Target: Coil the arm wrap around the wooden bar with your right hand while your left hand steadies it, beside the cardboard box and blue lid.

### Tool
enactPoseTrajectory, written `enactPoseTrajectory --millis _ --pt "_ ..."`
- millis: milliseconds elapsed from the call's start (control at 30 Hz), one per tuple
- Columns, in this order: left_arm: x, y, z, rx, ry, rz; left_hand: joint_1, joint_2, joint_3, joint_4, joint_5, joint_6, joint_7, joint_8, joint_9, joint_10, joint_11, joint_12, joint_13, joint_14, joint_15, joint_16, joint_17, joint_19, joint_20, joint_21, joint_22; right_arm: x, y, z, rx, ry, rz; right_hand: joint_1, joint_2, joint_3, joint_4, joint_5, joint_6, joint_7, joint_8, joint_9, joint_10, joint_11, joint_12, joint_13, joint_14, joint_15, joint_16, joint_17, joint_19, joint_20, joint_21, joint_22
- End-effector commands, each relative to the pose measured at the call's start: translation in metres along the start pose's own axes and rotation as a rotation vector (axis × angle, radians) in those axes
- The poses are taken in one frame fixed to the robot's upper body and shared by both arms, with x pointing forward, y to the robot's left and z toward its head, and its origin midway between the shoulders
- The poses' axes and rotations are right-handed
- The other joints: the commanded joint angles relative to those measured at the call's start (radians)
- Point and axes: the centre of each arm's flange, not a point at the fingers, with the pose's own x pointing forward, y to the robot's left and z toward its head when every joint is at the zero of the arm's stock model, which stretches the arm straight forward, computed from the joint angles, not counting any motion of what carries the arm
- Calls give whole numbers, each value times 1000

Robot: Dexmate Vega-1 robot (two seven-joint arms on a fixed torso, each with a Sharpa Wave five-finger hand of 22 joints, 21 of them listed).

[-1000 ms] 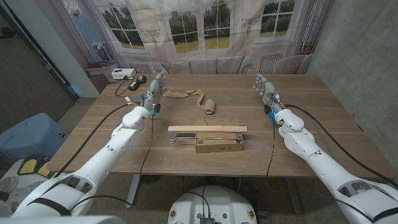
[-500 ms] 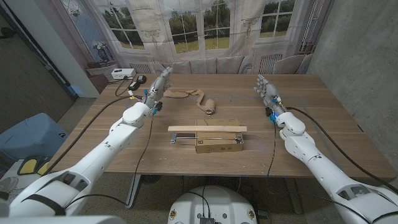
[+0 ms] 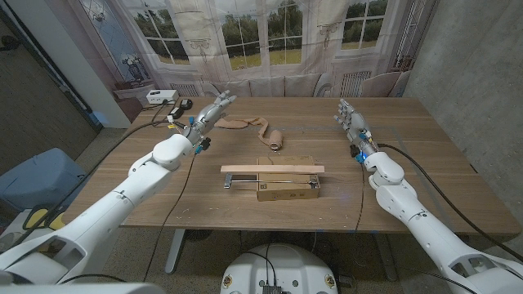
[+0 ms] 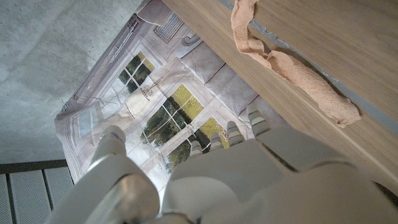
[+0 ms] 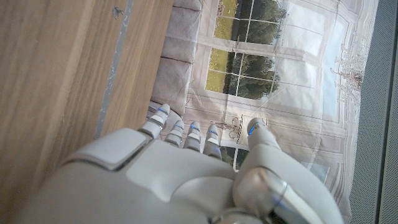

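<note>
Left hand [image 3: 211, 113] up over the far-left counter [image 3: 425, 171], fingers [image 3: 224, 100] spread, holding nothing, near the tan fabric arm wrap [image 3: 255, 128] lying partly unrolled. Right hand [image 3: 350, 118] raised at far right, fingers [image 3: 344, 107] apart, empty. Centre: pale wooden bar [image 3: 272, 169] lies across the flat brown cardboard box [image 3: 285, 181]

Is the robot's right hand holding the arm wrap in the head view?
No. The right hand is raised with its fingers apart and nothing in them, while the arm wrap lies on the table well apart from it.
</note>
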Motion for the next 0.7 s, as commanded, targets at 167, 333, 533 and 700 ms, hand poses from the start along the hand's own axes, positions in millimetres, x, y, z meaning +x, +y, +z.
enactPoseTrajectory --millis 167,333,533,700 --pt "-34 -7 38 175 36 -110 69 -12 -7 2 31 -112 29 -1 8 -66 0 -4 6 -45 13 -7 5 -16 0 -11 4 -19 -1 -1 21 -19 18 5 -1 0 2 7 2 -6 6 6 11 4 5 2 0 2 5 5 2 10 1 4" --pt "-39 -8 47 230 51 -147 118 -17 -10 2 51 -151 41 -5 9 -104 2 -4 10 -84 19 -10 6 -34 -30 -18 4 -26 -1 -3 28 -23 18 5 -1 0 2 6 2 -5 6 6 11 3 5 2 2 3 6 5 2 11 1 5" --pt "-42 -10 55 287 70 -193 181 -41 -24 -1 86 -151 16 8 11 -88 -67 15 13 -89 20 0 7 -32 -44 -16 3 -35 -2 -4 34 -32 8 4 -2 -1 3 6 2 -6 6 6 11 3 5 2 3 3 6 5 3 11 1 5" --pt "-43 -12 61 324 84 -212 220 -55 -38 -2 112 -114 -7 24 12 -60 -96 28 14 -71 10 8 6 -19 -46 -12 2 -40 -2 -7 44 -38 5 3 -2 -2 3 6 4 -6 7 6 11 2 5 2 2 3 6 5 3 11 1 5"
